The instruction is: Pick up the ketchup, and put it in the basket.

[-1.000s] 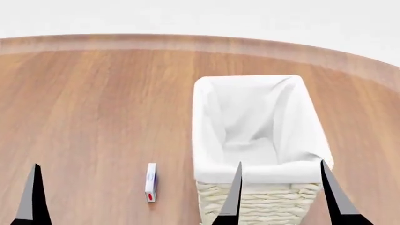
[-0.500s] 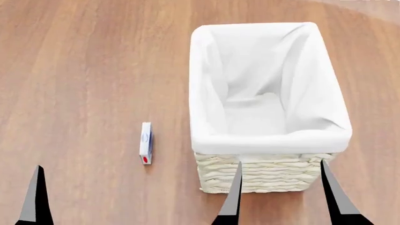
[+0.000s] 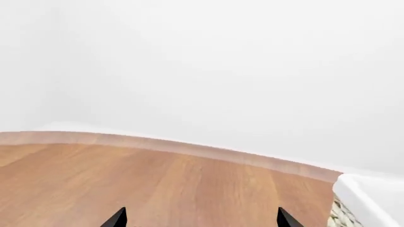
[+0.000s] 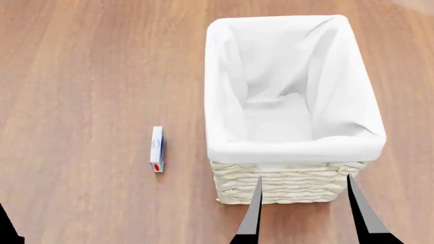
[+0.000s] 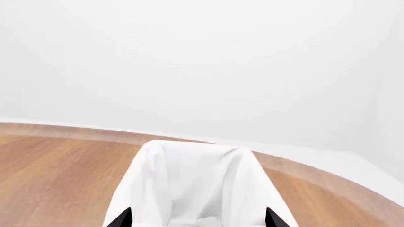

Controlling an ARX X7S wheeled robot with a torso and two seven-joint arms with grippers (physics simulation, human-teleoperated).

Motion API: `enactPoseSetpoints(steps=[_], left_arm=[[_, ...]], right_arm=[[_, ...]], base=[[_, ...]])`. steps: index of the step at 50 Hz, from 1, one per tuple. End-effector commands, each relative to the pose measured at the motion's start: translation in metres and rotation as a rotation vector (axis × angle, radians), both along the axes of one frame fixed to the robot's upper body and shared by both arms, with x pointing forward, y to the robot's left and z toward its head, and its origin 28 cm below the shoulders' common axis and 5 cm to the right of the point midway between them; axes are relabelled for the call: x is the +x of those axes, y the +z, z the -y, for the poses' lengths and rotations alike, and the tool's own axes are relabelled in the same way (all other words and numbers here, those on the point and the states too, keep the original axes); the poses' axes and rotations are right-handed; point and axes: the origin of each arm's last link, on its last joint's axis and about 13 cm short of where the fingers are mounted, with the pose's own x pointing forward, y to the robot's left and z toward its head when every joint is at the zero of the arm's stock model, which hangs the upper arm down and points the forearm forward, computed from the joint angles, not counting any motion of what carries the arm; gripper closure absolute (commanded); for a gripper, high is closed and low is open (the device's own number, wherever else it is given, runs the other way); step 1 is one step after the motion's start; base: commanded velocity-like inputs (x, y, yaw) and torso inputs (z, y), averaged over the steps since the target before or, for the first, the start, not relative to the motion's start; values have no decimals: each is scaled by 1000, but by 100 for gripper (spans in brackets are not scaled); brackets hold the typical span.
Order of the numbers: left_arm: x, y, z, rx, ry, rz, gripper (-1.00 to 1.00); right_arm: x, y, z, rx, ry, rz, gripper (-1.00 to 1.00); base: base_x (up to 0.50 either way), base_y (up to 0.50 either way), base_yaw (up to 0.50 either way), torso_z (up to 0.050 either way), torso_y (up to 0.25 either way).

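The ketchup lies left of the basket in the head view. The basket [image 4: 291, 150], cream wicker with a white cloth liner, stands right of centre in the head view and holds nothing that I can see. My right gripper [image 4: 303, 179] is open just in front of its near wall, fingers spread about the basket's width. In the right wrist view the basket [image 5: 196, 184] lies straight ahead of the open right gripper [image 5: 198, 217]. My left gripper [image 3: 200, 217] is open over bare wood, with the basket's corner [image 3: 355, 198] off to one side. In the head view only a dark finger [image 4: 7, 227] shows at the lower left.
The ketchup, a small flat white packet with blue and red print [image 4: 157, 149], lies on the wooden table [image 4: 81, 76] left of the basket. The table's rounded far edge [image 3: 189, 147] shows in the left wrist view, with a white wall behind.
The head view has tilted down, so the table's far edge left the frame and the basket sits higher. The left gripper's finger has dropped almost out of the lower left corner.
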Motion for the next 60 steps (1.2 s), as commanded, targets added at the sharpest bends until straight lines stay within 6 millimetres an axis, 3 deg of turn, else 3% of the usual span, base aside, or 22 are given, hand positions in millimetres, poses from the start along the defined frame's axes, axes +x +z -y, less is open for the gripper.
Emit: enactPoseSetpoints(steps=[1,18,27,38,60], left_arm=[[1,1,-17,-115,151,14,-100],[-13,3,-57,-260,595,38,-100],[-22,1,-70,-343,742,35,-100],[-32,-13,-90,-465,982,14,-100],[-38,-34,-111,-515,1097,-54,-100]], right_arm=[[0,0,0,-1,0,-1,-100],[0,0,-1,-7,0,-3,-100],[0,-1,-1,-8,4,-2,-100],[-1,0,-1,-5,7,3,-100],[-1,1,-2,-8,5,5,-100]], base=[[0,0,0,0,0],[0,0,0,0,0],[0,0,0,0,0],[0,0,0,0,0],[0,0,0,0,0]])
